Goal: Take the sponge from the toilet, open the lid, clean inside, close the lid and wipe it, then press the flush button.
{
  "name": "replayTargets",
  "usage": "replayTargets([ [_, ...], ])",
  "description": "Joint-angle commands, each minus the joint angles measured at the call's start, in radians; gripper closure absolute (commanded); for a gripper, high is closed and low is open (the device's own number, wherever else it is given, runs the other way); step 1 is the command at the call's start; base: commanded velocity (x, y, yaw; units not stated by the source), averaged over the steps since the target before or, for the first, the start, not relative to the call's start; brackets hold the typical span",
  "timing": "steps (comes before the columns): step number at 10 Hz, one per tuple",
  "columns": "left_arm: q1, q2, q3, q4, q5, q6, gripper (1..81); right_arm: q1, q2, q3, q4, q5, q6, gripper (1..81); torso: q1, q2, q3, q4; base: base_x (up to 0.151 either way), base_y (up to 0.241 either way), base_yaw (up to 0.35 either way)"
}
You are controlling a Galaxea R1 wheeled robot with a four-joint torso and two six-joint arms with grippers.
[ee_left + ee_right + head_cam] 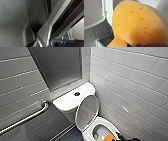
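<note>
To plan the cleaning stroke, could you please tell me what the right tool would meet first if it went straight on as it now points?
Probably the inside of the toilet bowl: the right tool holds the sponge over it, so the sponge would touch first. Depth is unclear.

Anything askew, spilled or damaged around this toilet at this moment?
Nothing stands out. The toilet looks intact with no spill visible, the lid stands open as the cleaning step needs, and the orange sponge is over the bowl.
</note>
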Motion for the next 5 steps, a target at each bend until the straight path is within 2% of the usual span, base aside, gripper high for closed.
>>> replayTargets([
  [1, 0.004, -0.013, 0.033, 0.006, 0.065, 0.005, 1.0, 0.184, 0.148, -0.082, -0.007, -0.159, -0.001, 81.1, 0.000, 0.000, 0.000, 0.000, 0.000, 0.000, 0.000],
  [3, 0.004, -0.013, 0.033, 0.006, 0.065, 0.005, 1.0, 0.229, 0.249, -0.165, -0.004, -0.182, -0.001, 81.1, 0.000, 0.000, 0.000, 0.000, 0.000, 0.000, 0.000],
  [5, 0.004, -0.011, 0.033, 0.006, 0.065, 0.005, 1.0, 0.258, 0.318, -0.238, -0.004, -0.159, 0.003, 81.1, 0.000, 0.000, 0.000, 0.000, 0.000, 0.000, 0.000],
])
